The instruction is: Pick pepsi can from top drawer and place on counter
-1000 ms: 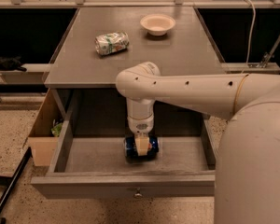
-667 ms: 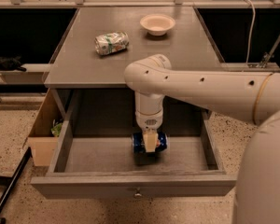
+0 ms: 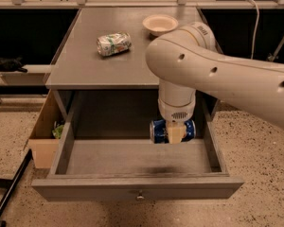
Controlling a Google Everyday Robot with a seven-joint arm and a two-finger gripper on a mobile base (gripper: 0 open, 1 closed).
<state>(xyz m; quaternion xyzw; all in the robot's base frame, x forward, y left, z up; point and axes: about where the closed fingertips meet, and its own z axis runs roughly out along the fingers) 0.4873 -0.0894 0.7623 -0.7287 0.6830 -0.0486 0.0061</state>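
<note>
the gripper (image 3: 175, 134) is clamped across the pepsi can (image 3: 157, 130), which hangs sideways, long axis left to right, above the floor of the open top drawer (image 3: 132, 189); the counter (image 3: 85, 65) lies higher and farther back.

No text, brand or number readable anywhere from here.
- pepsi can (image 3: 158, 130): blue wrap and silver end show; lettering and logo not legible, middle hidden behind gripper (image 3: 175, 134).
- Gripper: hangs above top drawer (image 3: 137, 188), fingers clamped across can, can lying sideways.
- Silver-and-green can (image 3: 113, 43) on counter (image 3: 80, 70): mottled green and white print, no word can be made out.
- Arm (image 3: 217, 74): white shell, dark round holes, small grille above gripper; no legible markings.
- Cardboard box (image 3: 43, 138) beside drawer: print unreadable.
</note>
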